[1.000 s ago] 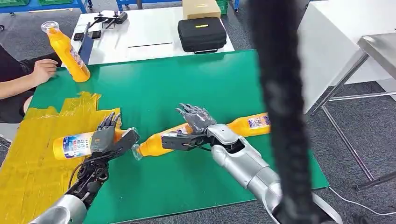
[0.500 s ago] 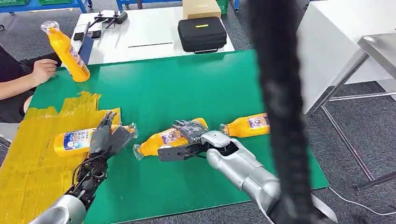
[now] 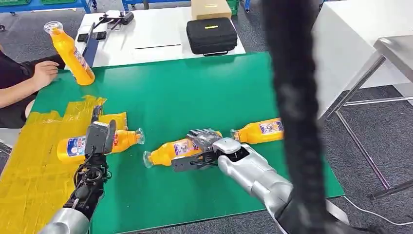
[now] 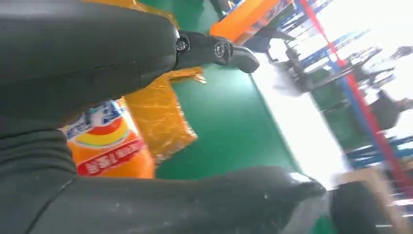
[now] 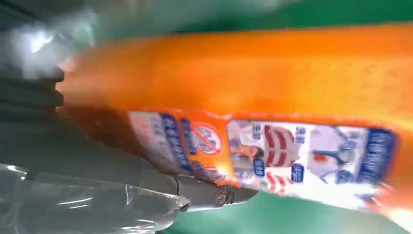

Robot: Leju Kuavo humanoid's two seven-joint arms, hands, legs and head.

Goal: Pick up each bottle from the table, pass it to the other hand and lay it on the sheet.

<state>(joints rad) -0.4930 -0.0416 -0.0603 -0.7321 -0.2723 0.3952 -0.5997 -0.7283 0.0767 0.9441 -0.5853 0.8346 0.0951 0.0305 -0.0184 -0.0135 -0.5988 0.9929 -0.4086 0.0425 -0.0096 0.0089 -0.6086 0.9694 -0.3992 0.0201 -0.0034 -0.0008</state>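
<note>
Orange bottle (image 3: pixel 168 152) beside the yellow sheet (image 3: pixel 29 161) is now between the open fingers of the right hand (image 3: pixel 202 144); the left hand (image 3: pixel 100 137), fingers spread, has released another bottle (image 3: pixel 80 145) onto it.

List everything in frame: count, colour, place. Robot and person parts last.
Orange bottles: four. One lying on the yellow sheet under the left hand; one lying mid-table at the right hand; one lying further right; one tilted at the far left corner.
Yellow sheet: one, left part of the table.
Table top: one, green.
White table: one, behind the green one.
Black case: one, on the white table.
Cardboard box: one, tan, behind the case.
Black hanging cable: one, close to the camera, right of centre.
Person's hand: one, far left edge.
Left hand: over the sheet bottle.
Right hand: fingers around the mid-table bottle.
</note>
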